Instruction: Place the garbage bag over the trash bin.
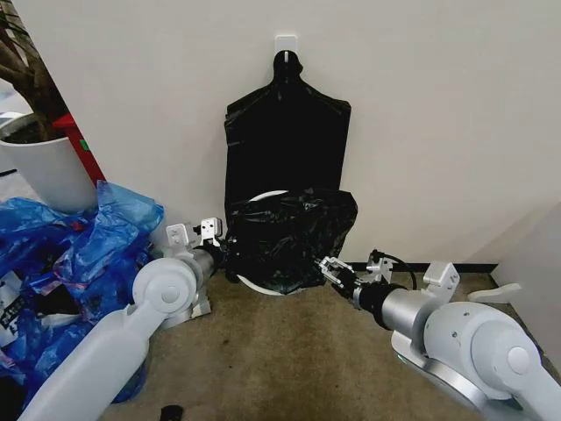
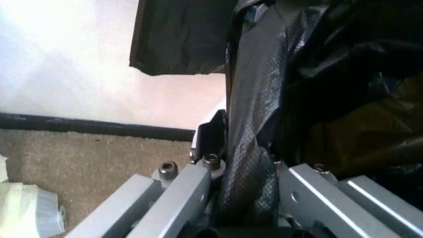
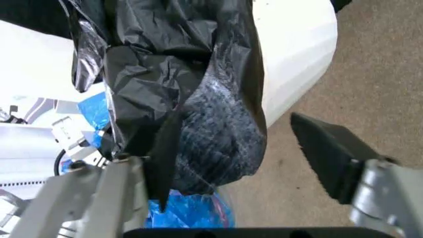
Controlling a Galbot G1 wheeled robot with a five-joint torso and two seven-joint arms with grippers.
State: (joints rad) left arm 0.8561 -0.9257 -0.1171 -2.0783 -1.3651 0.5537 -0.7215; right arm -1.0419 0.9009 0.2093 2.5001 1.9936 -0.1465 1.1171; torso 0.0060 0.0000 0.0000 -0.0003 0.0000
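Trash bin standing upright on the carpet, against the wall, long axis roughly vertical, open mouth facing up. Garbage bag draped over the bin's upper part and mouth, loose wrinkled film bunched toward the right, white rim showing at top left and along the bottom.

Left gripper at the bag's left edge, pinched on a fold of the black film; in the left wrist view film runs between the metal fingers. Right gripper at the bag's lower right edge, jaws spread wide in the right wrist view, one finger against the film, other finger apart over bare carpet, nothing clamped.

Flat black bundle hanging on a wall hook directly behind the bin. Heap of blue bags crowding the left side, close to the left arm. White plant pot beyond them at far left.
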